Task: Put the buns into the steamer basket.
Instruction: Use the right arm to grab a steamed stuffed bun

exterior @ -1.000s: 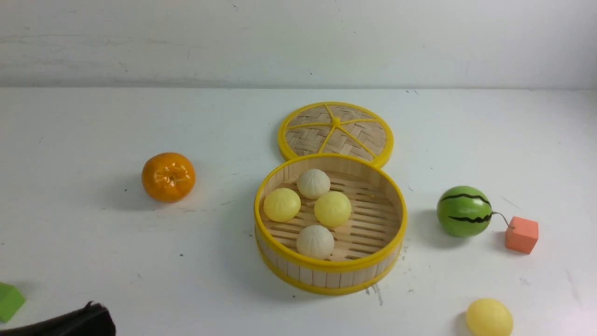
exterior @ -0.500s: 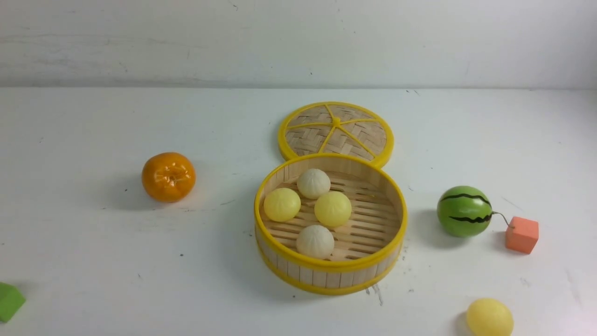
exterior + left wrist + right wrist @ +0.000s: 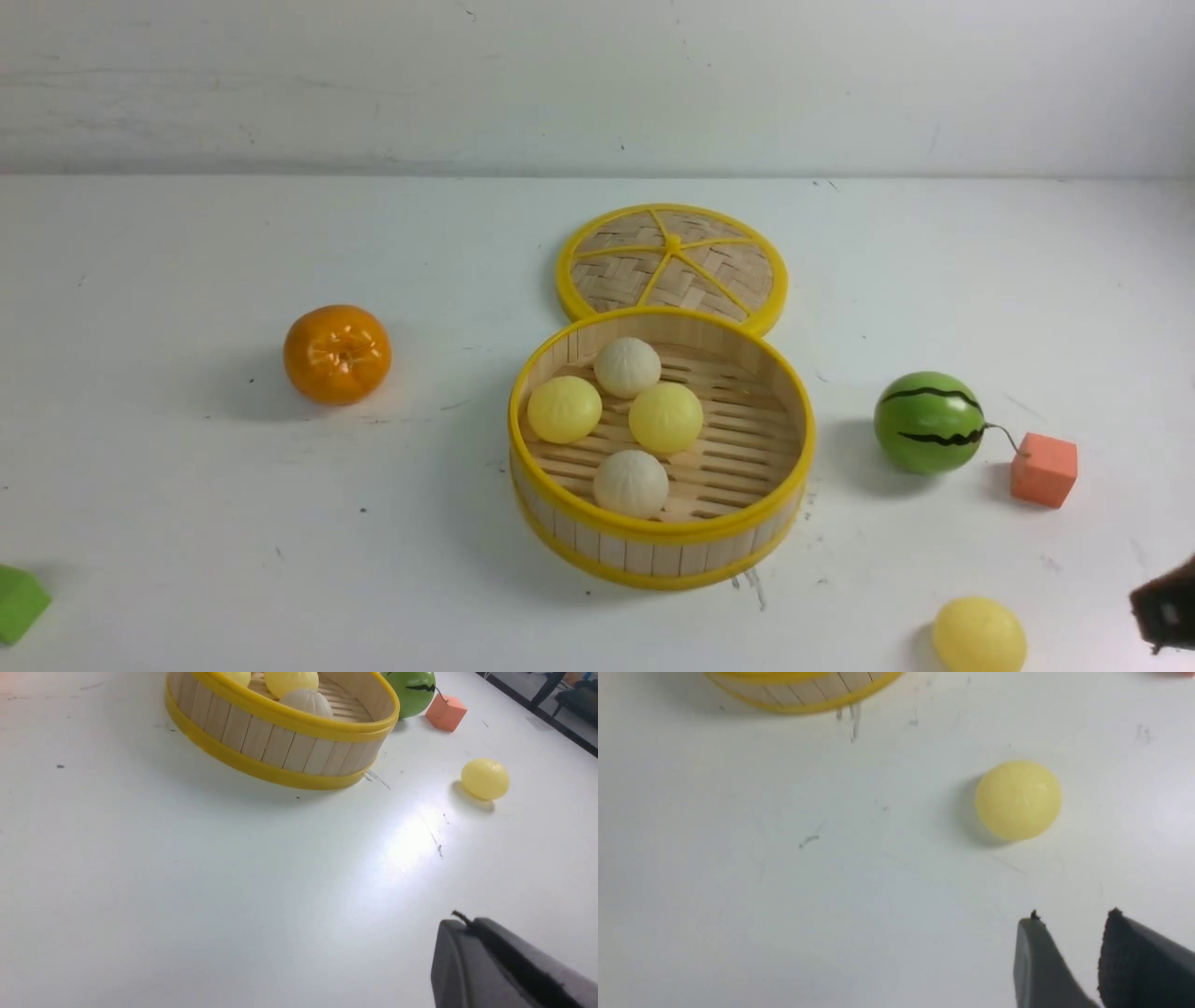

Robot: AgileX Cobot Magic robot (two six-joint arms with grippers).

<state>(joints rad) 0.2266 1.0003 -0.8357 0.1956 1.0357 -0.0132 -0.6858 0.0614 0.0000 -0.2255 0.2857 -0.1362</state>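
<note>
Four buns (image 3: 665, 417) sit on the slatted floor of the steamer basket (image 3: 659, 537) at the centre of the front view. The last bun (image 3: 978, 637), smooth and pale yellow, lies alone on the worktop (image 3: 187, 523) at the lower right.

It looks small, light and slightly glossy, so it is probably slippery, and being round it is likely to roll if nudged off-centre. The safest hold is from above, across its widest part, with a gentle squeeze.

The right end effector (image 3: 1073, 917) is near this bun but not touching it. Its two fingers are a little apart and hold nothing. The dark fingers of the left end effector (image 3: 467, 933) are closed together.

The worktop is flat, white and matte, with a few dark scuffs and a patch of glare. There is bare space all round the last bun. The watermelon ball (image 3: 929, 423) and the orange block (image 3: 1044, 469) lie well above it in the frame, and the basket is up and to the left. The right half of the basket floor looks free.
</note>
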